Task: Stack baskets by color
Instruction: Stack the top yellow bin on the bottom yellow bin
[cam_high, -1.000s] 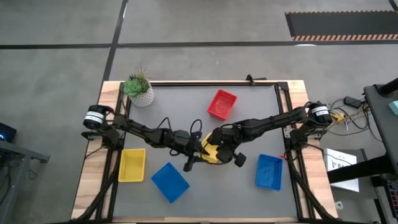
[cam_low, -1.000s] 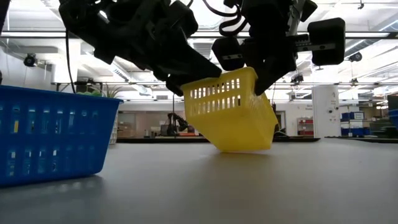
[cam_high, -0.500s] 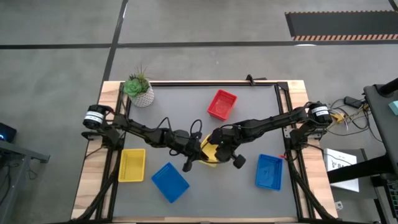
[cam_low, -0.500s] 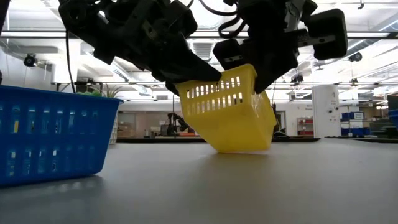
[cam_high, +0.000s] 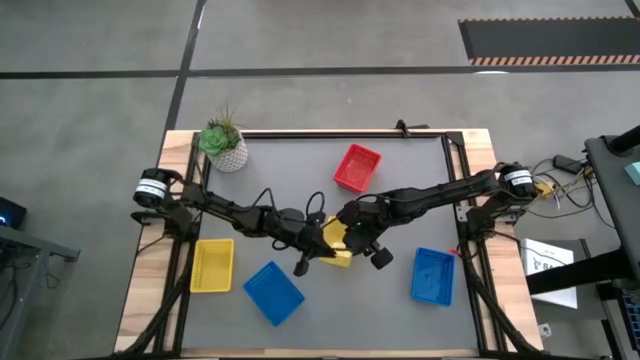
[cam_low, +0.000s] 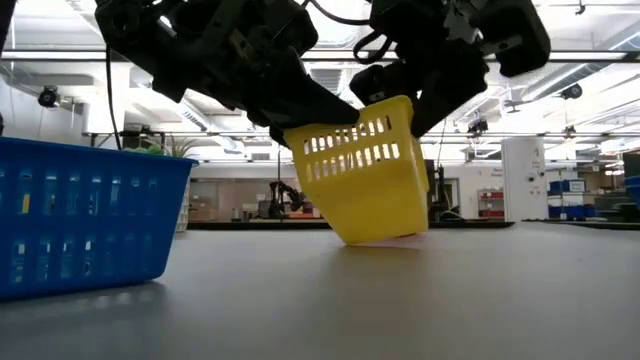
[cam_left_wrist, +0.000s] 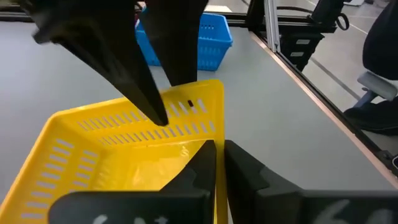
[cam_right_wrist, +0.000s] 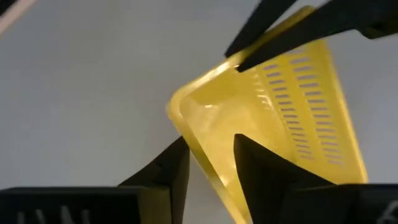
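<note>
High view, centre: the left hand (cam_high: 322, 243) and the right hand (cam_high: 348, 232) meet over a tilted yellow basket (cam_high: 337, 243) in the middle of the grey surface (cam_high: 400, 190).
High view, other baskets: a second yellow basket (cam_high: 212, 265) lies near the left edge, a blue basket (cam_high: 273, 292) just beside it toward the front, another blue basket (cam_high: 433, 275) at the right, and a red basket (cam_high: 357, 167) toward the back.
High view, corner: a potted plant (cam_high: 224, 141) stands at the back left.
Low view: the tilted yellow basket (cam_low: 366, 170) rests on one lower edge, its rim raised under both dark hands; a blue basket (cam_low: 80, 225) stands at the picture's left.
Left wrist view: the left hand (cam_left_wrist: 219, 163) is closed, its fingers (cam_left_wrist: 202, 165) pinching the basket's wall (cam_left_wrist: 183, 127); the other arm's fingers cross the far rim.
Right wrist view: the right hand (cam_right_wrist: 211, 158) has its fingers (cam_right_wrist: 177, 165) parted, straddling the basket's rim (cam_right_wrist: 205, 155) with a gap on each side.
</note>
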